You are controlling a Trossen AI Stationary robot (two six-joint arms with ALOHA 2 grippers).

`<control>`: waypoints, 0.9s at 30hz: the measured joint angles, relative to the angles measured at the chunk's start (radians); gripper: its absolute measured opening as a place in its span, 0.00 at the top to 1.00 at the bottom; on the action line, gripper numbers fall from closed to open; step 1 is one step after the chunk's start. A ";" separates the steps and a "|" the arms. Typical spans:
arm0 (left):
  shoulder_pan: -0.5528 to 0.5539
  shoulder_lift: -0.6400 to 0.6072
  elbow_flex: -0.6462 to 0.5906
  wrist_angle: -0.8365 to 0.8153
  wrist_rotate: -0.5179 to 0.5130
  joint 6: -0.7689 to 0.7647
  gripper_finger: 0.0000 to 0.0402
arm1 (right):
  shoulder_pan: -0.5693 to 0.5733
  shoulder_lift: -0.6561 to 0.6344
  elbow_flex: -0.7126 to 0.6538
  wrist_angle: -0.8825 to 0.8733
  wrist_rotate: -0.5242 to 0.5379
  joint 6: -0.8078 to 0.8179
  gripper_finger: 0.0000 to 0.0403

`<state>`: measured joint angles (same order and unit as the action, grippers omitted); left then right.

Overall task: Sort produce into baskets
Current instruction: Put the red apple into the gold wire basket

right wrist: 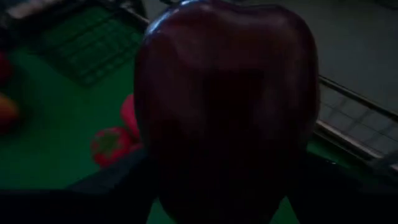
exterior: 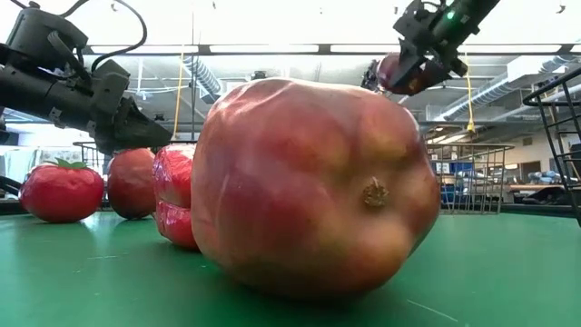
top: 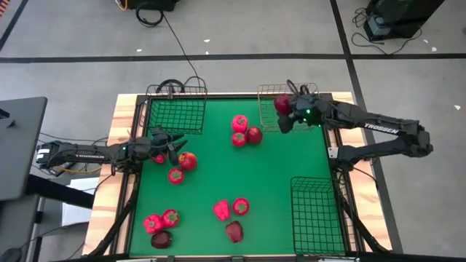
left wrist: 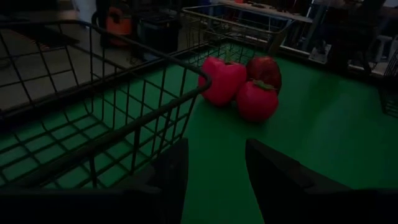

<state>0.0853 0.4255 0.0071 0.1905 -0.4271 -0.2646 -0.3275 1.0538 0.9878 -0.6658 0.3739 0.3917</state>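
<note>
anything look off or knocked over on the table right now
Nothing stands out. The three wire-mesh baskets sit upright, including the gold-coloured wire basket, over which the right gripper carries a dark red apple; the other produce lies loose on the green tabletop.

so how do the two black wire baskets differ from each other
The black basket at the far left is squarish; the black basket at the near right is longer and narrower. The far one has the left gripper close by its near edge; the near one has no arm by it. Both are dark wire mesh with nothing inside.
</note>
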 joint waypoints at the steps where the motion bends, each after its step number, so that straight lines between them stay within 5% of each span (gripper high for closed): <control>1: 0.000 0.000 0.000 0.000 -0.005 0.001 0.59 | -0.020 0.000 0.000 0.003 -0.001 -0.002 0.17; 5: 0.000 0.000 0.000 0.016 -0.051 0.002 0.59 | -0.084 0.000 0.000 0.012 0.000 -0.021 0.05; 9: 0.000 0.000 0.000 0.039 -0.017 -0.011 0.59 | -0.106 0.000 0.000 0.022 -0.023 -0.011 0.04; 15: 0.000 0.000 0.000 0.033 0.030 -0.031 0.59 | -0.034 0.035 -0.029 0.100 -0.319 -0.340 0.10; 27: -0.003 0.000 0.000 0.101 0.019 -0.060 0.59 | 0.173 0.411 0.128 0.100 -0.144 -0.544 0.10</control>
<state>0.0826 0.4259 0.0071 0.2919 -0.4077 -0.3242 -0.1545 1.4646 1.1154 -0.5653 0.2300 -0.1528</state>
